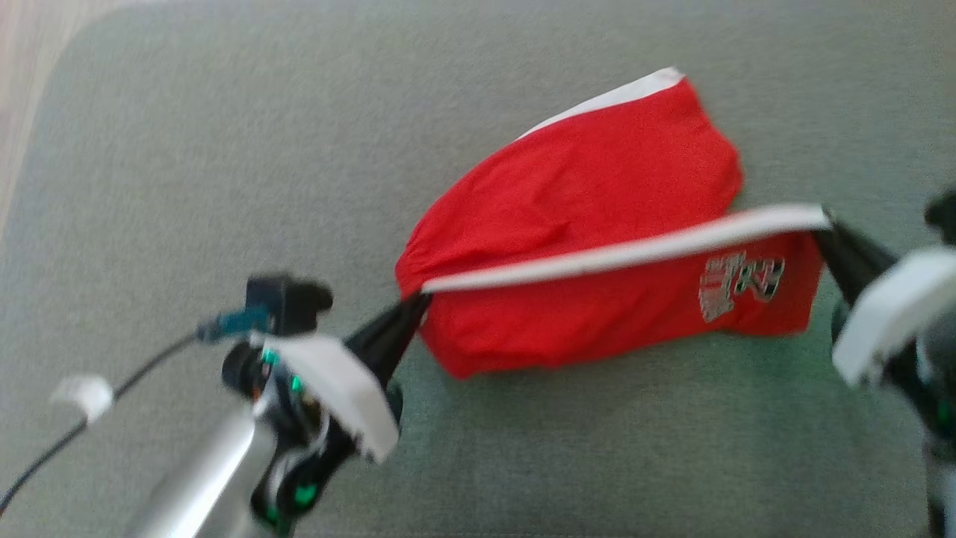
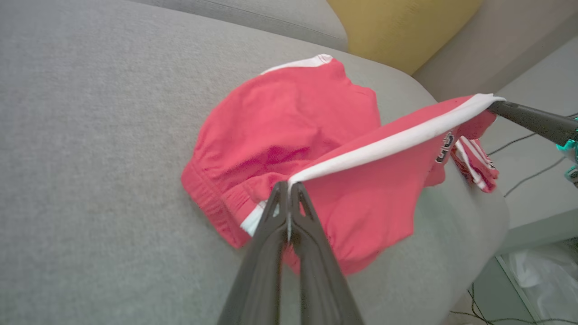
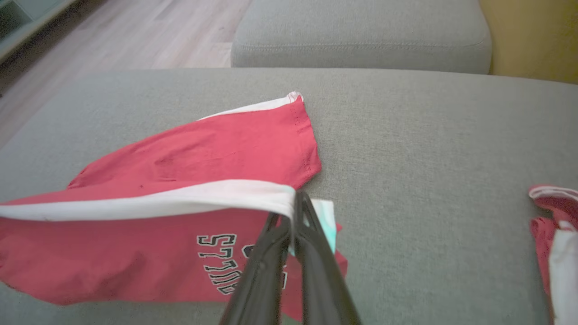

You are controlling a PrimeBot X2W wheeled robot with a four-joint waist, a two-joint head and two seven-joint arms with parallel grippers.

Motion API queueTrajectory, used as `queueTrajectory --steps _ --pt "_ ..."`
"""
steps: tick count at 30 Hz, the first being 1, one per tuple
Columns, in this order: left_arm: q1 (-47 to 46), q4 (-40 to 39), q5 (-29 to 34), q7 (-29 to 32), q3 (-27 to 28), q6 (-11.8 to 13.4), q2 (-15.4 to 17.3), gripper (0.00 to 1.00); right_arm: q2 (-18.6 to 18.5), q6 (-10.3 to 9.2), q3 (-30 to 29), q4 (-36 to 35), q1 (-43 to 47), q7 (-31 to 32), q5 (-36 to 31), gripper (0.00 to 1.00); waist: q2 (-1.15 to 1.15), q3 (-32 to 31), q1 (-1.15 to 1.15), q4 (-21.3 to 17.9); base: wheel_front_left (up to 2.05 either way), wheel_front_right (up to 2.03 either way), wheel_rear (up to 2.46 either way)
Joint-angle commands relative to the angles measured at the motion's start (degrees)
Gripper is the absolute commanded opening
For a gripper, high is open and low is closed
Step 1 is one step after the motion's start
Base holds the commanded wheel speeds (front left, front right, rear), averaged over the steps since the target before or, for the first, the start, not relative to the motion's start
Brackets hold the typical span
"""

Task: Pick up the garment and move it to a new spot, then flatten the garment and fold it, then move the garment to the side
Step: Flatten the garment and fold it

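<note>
1. A pair of red shorts (image 1: 582,194) lies on a grey sofa cushion (image 1: 224,149), right of the middle of the head view. Part of it rests flat and part is lifted.
2. The left gripper (image 1: 418,302) is clenched on one end of a white stripe (image 1: 627,250) that runs along the shorts' raised edge. In the left wrist view its two dark fingers meet on the cloth.
3. The right gripper (image 1: 827,230) is pinched shut on the other end of the same stripe. The right wrist view shows white fabric caught between its fingers.
4. The stripe is stretched taut between the two grippers. Its long axis runs left to right across the robot's front, a little higher toward the right.
5. The flat part of the shorts lies beyond this held edge, away from the robot. Both arms are equally engaged, one at each end.
6. Judged from this, the fold depends on carrying the held edge evenly, both ends together, so the stripe stays straight.
7. A black-outlined print (image 1: 739,284) sits near the right-hand end. In the right wrist view it appears upside down and seems to read "BULLS", partly hidden by the fingers.
8. Another red and white piece of clothing (image 3: 553,216) lies well apart, at the cushion's edge.
</note>
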Motion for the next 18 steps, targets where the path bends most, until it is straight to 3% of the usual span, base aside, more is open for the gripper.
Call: queueTrajectory --steps 1,9,17,18 --pt "-3.6 -0.1 0.1 -0.1 2.3 -0.6 0.3 0.0 -2.1 -0.21 1.3 -0.6 -4.1 0.3 0.6 0.0 0.0 2.6 -0.02 2.4 0.0 0.0 0.0" --pt "-17.4 11.4 0.6 -3.9 3.5 -4.1 -5.0 0.0 -6.6 -0.21 8.3 18.4 -25.1 -4.3 3.6 0.0 0.0 7.7 -0.02 6.2 0.0 0.0 0.0" --pt "-23.9 24.0 -0.6 -6.9 2.7 -6.6 -10.1 0.0 -7.9 -0.21 15.9 37.2 -35.4 -15.4 5.1 0.0 0.0 9.3 -0.02 7.8 0.0 0.0 0.0" --pt "-24.3 25.3 -0.9 -7.3 2.4 -7.0 -10.7 0.0 -7.7 -0.21 16.7 39.1 -36.0 -16.7 5.5 0.25 0.0 9.4 -0.02 7.7 0.0 0.0 0.0"
